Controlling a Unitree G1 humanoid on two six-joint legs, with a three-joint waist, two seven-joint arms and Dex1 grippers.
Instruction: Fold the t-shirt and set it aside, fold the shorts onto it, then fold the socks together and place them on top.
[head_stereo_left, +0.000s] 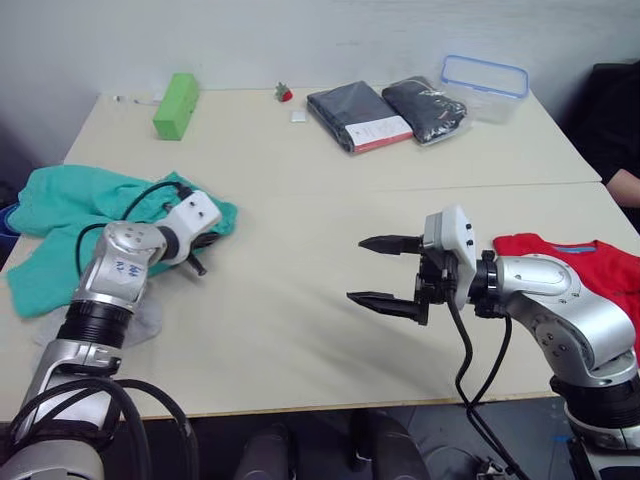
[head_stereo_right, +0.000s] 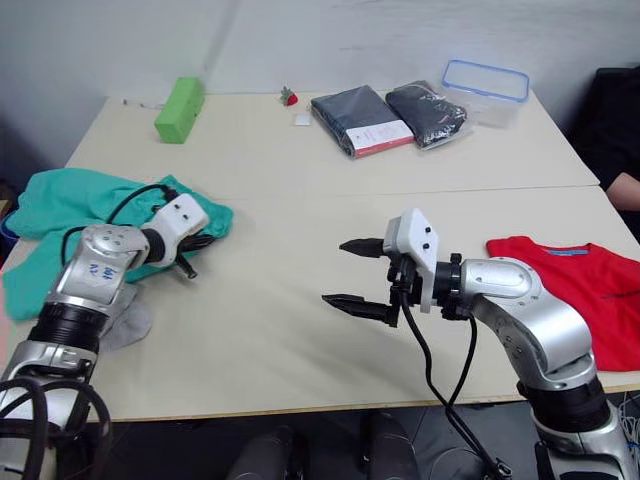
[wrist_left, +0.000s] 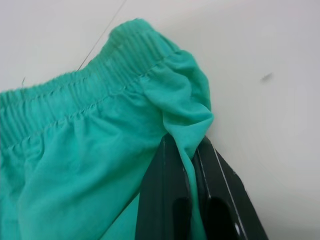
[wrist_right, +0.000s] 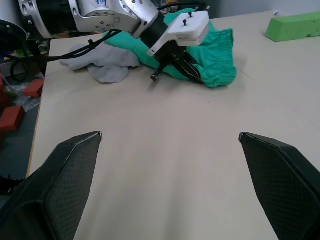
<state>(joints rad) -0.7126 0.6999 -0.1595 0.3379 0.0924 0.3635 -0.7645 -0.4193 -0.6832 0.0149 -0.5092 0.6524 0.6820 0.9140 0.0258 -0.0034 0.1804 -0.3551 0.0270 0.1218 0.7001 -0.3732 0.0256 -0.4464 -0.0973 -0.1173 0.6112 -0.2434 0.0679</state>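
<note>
The left gripper (wrist_left: 192, 165) is clamped on a fold of the shorts (head_stereo_left: 70, 215) just beside the gathered waistband, teal cloth pinched between both black fingers. The shorts lie rumpled behind those jaws, long axis running across the table (head_stereo_left: 300, 300) from the pinched corner toward the table's left edge. The socks (wrist_right: 102, 62), a grey heap, sit under that arm, touching the shorts. The right gripper (head_stereo_left: 385, 272) hangs over bare tabletop with jaws spread wide, nothing between them, tips aimed at the shorts. The t-shirt (head_stereo_right: 575, 285) lies flat well behind those open jaws, neckband toward the far edge.
</note>
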